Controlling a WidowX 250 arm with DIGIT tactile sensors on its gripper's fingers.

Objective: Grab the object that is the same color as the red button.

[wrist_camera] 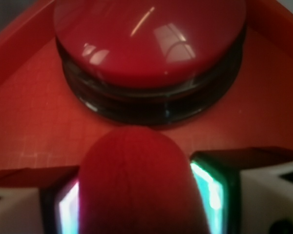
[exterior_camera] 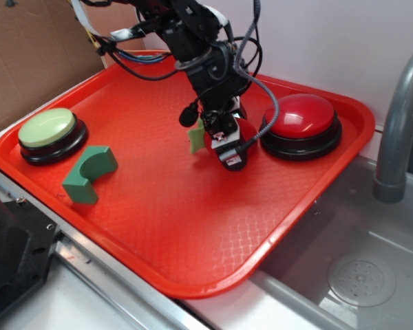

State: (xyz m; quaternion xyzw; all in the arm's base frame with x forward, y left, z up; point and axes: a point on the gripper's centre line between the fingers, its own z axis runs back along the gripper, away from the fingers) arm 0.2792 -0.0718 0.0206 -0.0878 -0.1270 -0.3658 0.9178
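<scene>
The object (exterior_camera: 246, 129), a small fuzzy red plush oval with a light green leafy tip (exterior_camera: 196, 137), sits between my gripper's (exterior_camera: 226, 146) fingers near the middle of the red tray (exterior_camera: 193, 227). In the wrist view the object (wrist_camera: 136, 175) fills the gap, and both pads (wrist_camera: 210, 195) press against its sides, so my gripper (wrist_camera: 141, 204) is shut on it. The red button (exterior_camera: 303, 117), a glossy dome on a black base, stands just to the right. It looms straight ahead as the red button (wrist_camera: 151, 39) in the wrist view, a short gap beyond the plush.
A pale green domed button (exterior_camera: 48, 128) and a green arch block (exterior_camera: 89, 172) rest at the tray's left end. A steel sink (exterior_camera: 358, 275) with a grey faucet (exterior_camera: 399, 117) lies to the right. Cardboard (exterior_camera: 27, 48) stands behind on the left.
</scene>
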